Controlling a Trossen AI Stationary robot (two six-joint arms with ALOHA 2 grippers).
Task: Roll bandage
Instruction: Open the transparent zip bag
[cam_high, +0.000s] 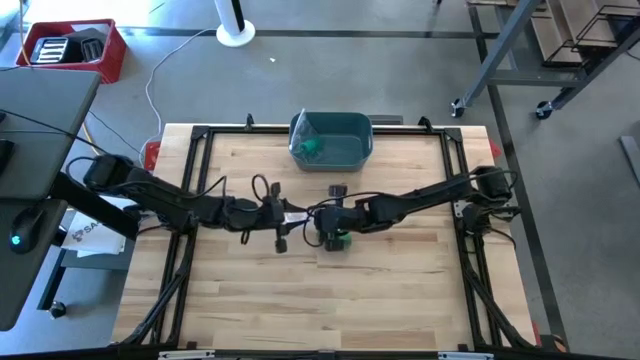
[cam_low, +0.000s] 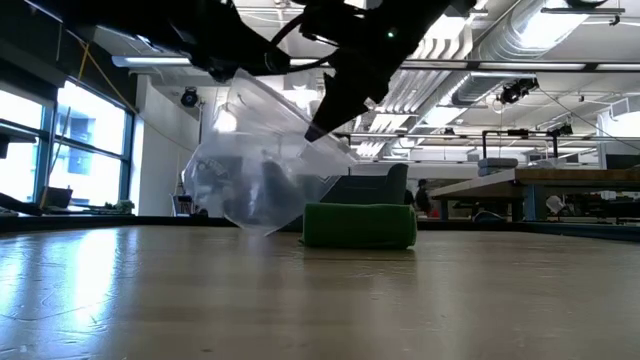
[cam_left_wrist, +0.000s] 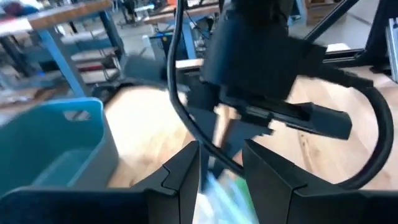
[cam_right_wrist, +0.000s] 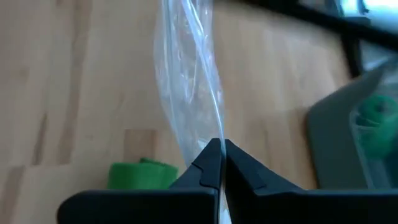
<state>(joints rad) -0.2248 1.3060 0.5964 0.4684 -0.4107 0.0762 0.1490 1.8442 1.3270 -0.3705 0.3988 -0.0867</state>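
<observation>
Bandage (cam_low: 359, 226) — green, rolled — lies on my surface (cam_high: 300, 290) just below both pincers; right pincer (cam_right_wrist: 219, 163) clamps the clear bag (cam_right_wrist: 189, 93) and sits nearer, left pincer (cam_left_wrist: 221, 171) apart around the bag's other edge.

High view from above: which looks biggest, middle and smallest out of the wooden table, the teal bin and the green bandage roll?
1. Wooden table, by far the largest.
2. Teal bin, at the table's far edge.
3. Green bandage roll, smallest, partly hidden under the right pincer.
</observation>
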